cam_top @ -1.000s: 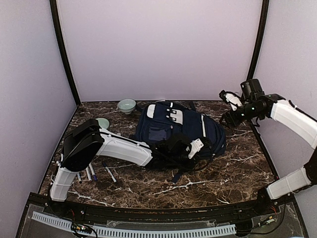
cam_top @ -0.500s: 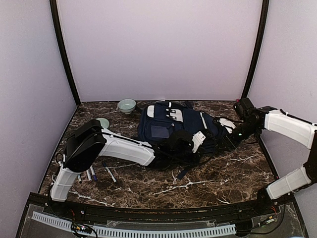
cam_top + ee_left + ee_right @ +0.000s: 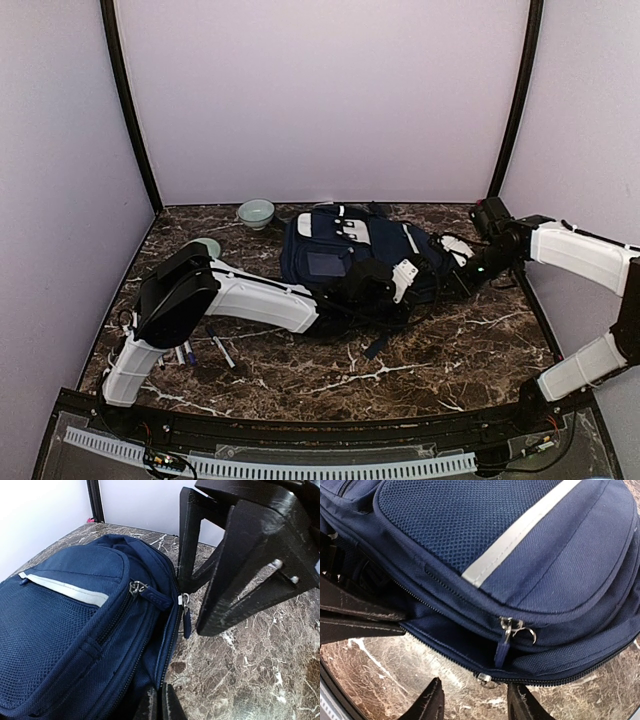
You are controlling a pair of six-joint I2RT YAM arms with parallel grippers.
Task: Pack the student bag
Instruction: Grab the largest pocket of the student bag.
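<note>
Lab test booth, plain walls (image 3: 320,100), marble tabletop (image 3: 480,350)

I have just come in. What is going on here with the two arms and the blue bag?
Both arms are at the student bag, which lies on the marble table. The left pincer is shut at the bag's near edge; whether it pinches fabric is unclear. The right pincer is open at the bag's right end, a blue zip pull just ahead of it, untouched. Pens lie loose on the table.
</note>
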